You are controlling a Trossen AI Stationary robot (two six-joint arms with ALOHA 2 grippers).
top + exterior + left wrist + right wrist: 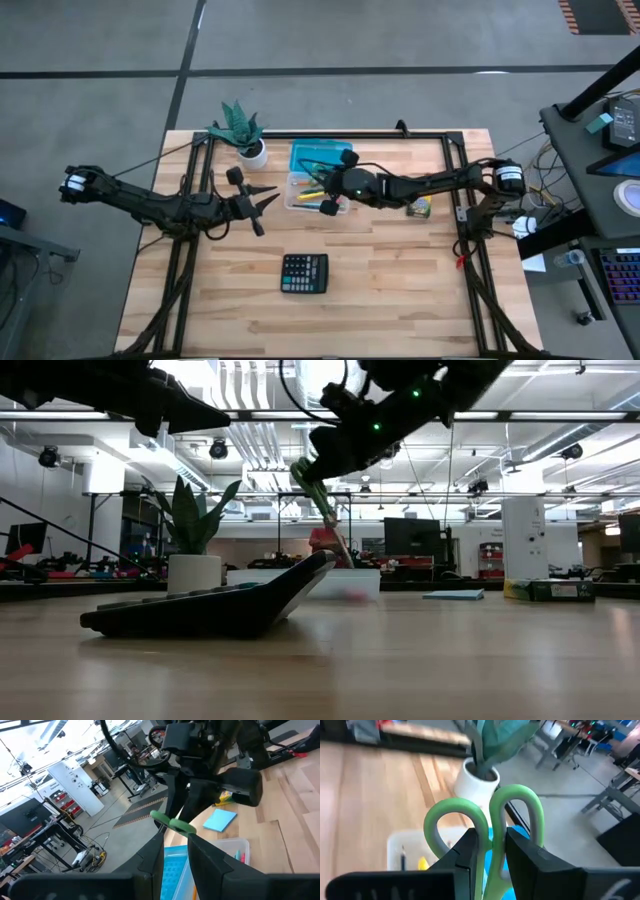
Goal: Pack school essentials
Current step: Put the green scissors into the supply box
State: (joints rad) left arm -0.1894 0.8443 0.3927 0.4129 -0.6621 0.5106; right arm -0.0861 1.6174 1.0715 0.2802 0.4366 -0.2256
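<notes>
Since the handles stick out past the fingers: right gripper (pixel 490 852) is clenched on the green-handled scissors (pixel 485 820), blades hanging down, so they can drop in point first.
Below the right gripper: clear plastic box (pixel 305 190) with pencils inside, its blue lid (pixel 312 155) just beyond.
Beside the right arm: light-blue note pad (pixel 220 820) and yellow crayon box (pixel 419 207), not yet packed.
Left gripper (pixel 268 200): spread, grasping nothing, near the box, likely waiting.
Nearer: calculator (pixel 304 272).

bright overhead ceiling lights (pixel 330 375) glare in low view; wrist views soft, near fingers blurred; shadows faint.
</notes>
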